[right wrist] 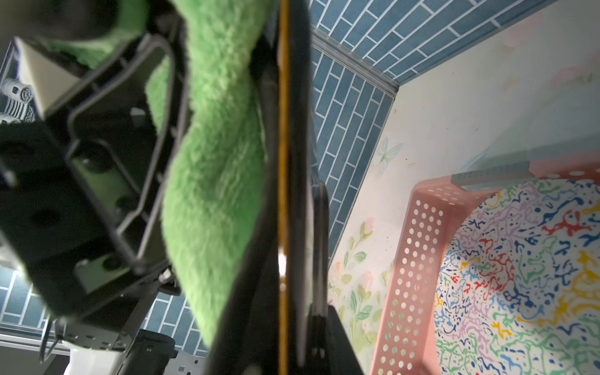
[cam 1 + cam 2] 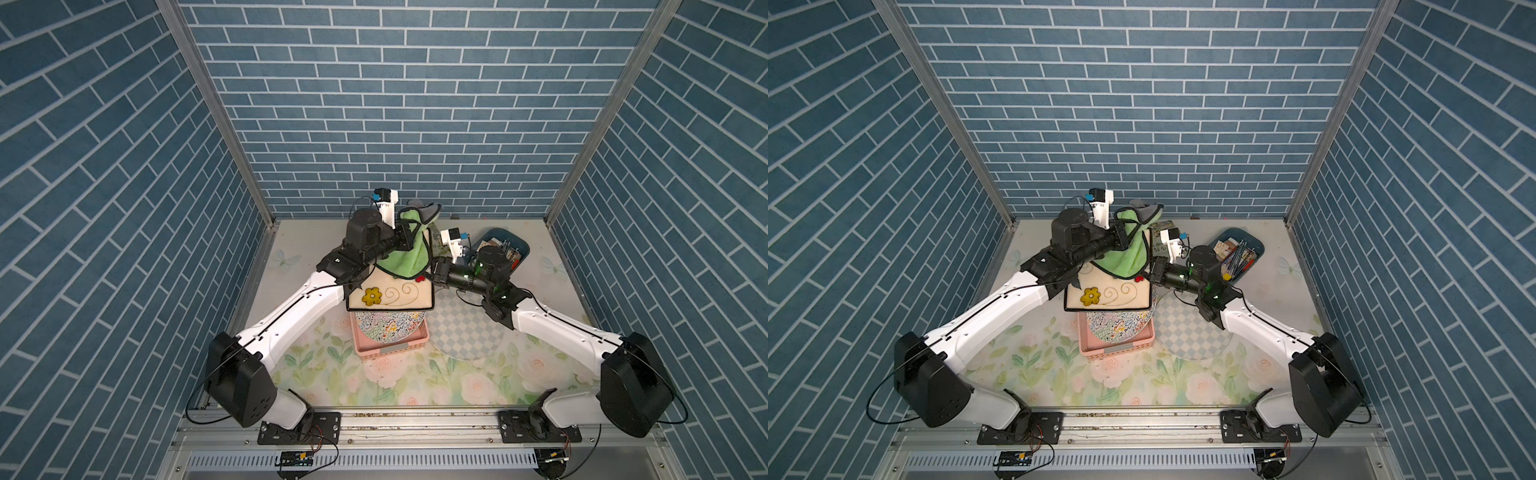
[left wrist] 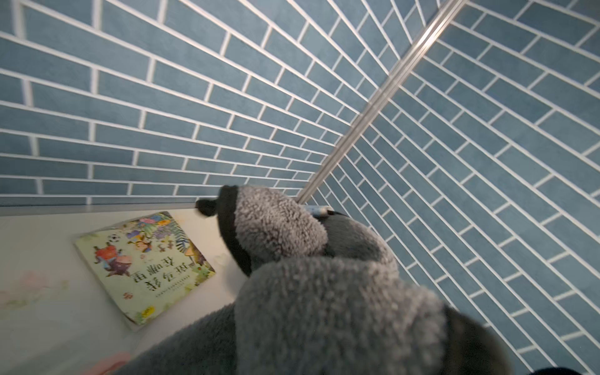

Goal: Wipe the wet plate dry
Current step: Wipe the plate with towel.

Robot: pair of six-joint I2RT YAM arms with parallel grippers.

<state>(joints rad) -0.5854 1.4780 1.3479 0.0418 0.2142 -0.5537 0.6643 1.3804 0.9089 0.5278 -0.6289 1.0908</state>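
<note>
At mid-tabletop (image 2: 415,382), the square plate (image 2: 390,295) stands tilted on edge above a pink basket (image 2: 390,353) that holds a speckled dish (image 2: 390,326). The right tool (image 2: 430,277) pinches the plate's 3 o'clock rim. The left tool (image 2: 407,237), pressed together on the cloth (image 2: 401,259), lays it over the plate's upper face. A checked mat (image 2: 465,332) lies at the basket's 3 o'clock, a tray (image 2: 523,245) at 1 o'clock and a book (image 3: 143,263) at 12.

— What carries everything?
— A tabletop printed with pale roses and leaves (image 2: 415,386); near its middle stands a pink perforated plastic basket (image 2: 368,349); just beside that lies a round blue-and-white checkered disc (image 2: 461,336).
— And farther back?
— A dark blue oval tray (image 2: 524,245) of small items; near the back wall, a flat illustrated picture book (image 3: 143,263).
</note>
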